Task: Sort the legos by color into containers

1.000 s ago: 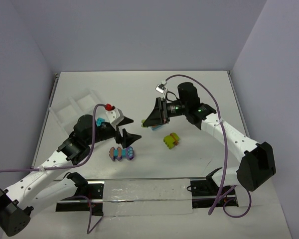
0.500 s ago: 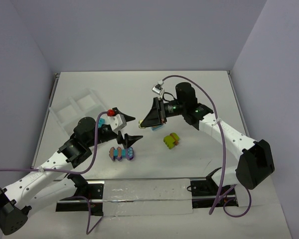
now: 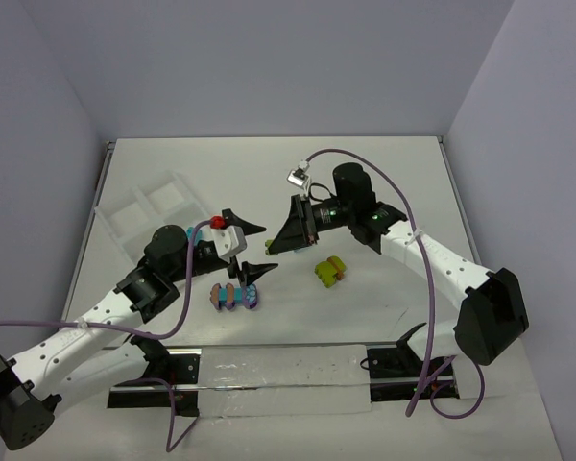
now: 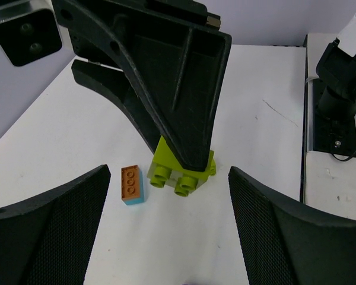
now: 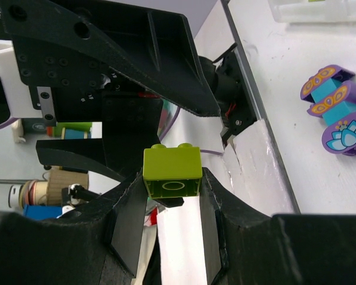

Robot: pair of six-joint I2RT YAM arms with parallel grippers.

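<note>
One lime brick [image 5: 172, 171] in right pincer [image 5: 172, 193]; two clusters [image 3: 235, 296] on table [image 3: 365, 182]

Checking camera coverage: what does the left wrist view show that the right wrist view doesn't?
Only left wrist: an orange-and-turquoise brick pair lying on the table. Only right wrist: a purple-turquoise cluster. Both: the left gripper, the right gripper with a lime brick clamped in it, the table.
</note>
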